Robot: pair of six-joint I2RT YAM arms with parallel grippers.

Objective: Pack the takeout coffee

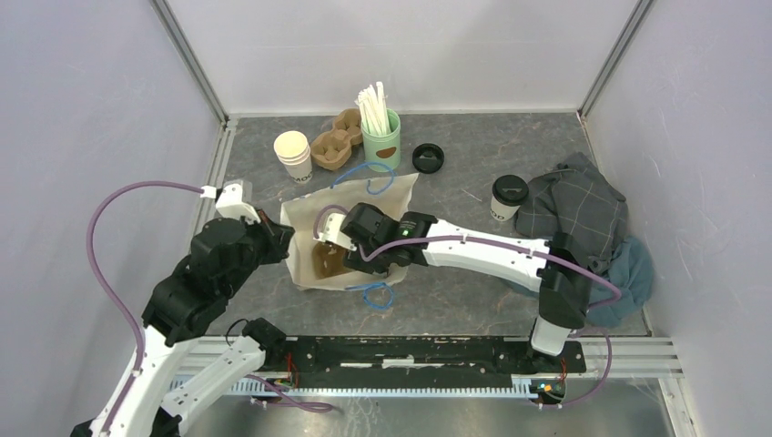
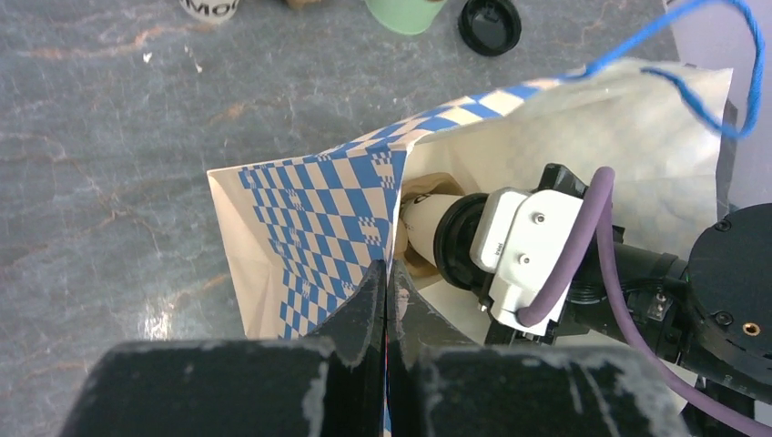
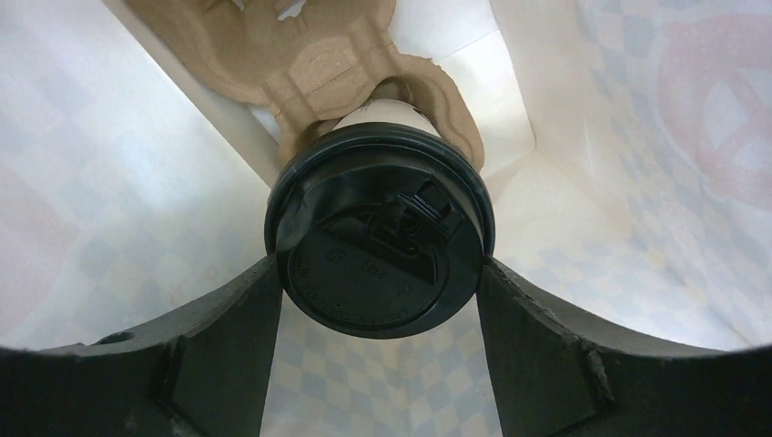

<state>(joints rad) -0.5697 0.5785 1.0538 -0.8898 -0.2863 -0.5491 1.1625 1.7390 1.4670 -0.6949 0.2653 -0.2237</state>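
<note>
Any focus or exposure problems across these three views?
Top external: even light, sharp. Left wrist: the left end effector is a dark, soft foreground; paper bag crisp. Right wrist: bag walls washed out; takeout coffee lid sharp, right end effector underexposed.

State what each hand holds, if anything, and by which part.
The left hand pinches the paper bag at its open edge; the right hand grips the takeout coffee by the rim of its lid.

Bright, even overhead light, soft shadows; wrist views blur close up
</note>
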